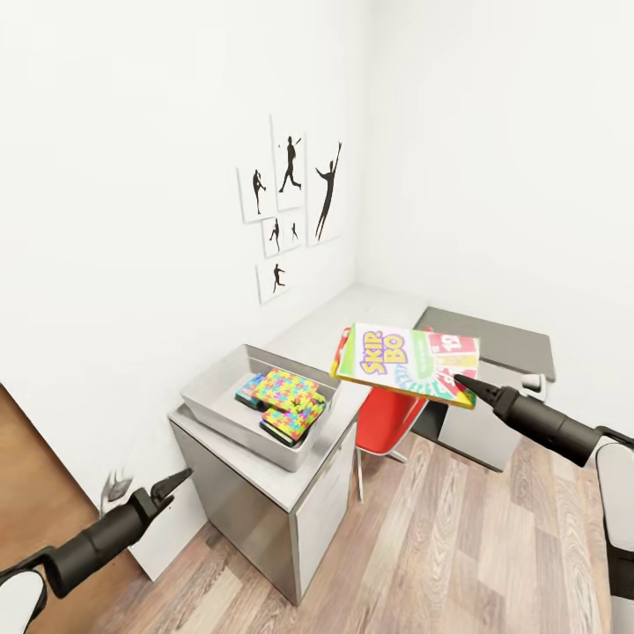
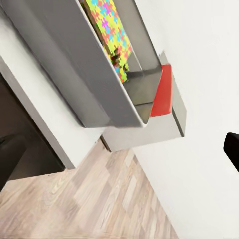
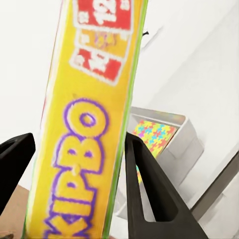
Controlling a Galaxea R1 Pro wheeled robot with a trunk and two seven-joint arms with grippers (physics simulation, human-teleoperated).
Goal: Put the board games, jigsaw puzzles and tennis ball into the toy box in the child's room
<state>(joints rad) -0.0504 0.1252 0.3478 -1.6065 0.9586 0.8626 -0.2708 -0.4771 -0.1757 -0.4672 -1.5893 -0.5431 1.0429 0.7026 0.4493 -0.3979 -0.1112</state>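
My right gripper (image 1: 467,386) is shut on one edge of the Skip-Bo board game (image 1: 407,362), holding it flat in the air to the right of the toy box (image 1: 210,394). In the right wrist view the yellow Skip-Bo box (image 3: 87,124) sits clamped between the two black fingers (image 3: 147,184). The grey toy box rests on the table (image 1: 308,458) against the wall and holds jigsaw puzzles (image 1: 291,392) stacked inside. The left wrist view sees the toy box (image 2: 74,69) from the side, with a puzzle (image 2: 109,30) in it. My left gripper (image 1: 172,486) hangs low at the table's front left, holding nothing.
A red chair (image 1: 387,418) stands tucked under the table's corner, beneath the held game. The table's other wing (image 1: 493,343) runs along the right wall. Athlete silhouette pictures (image 1: 291,202) hang above the table. Wood-plank floor (image 1: 440,546) lies open in front.
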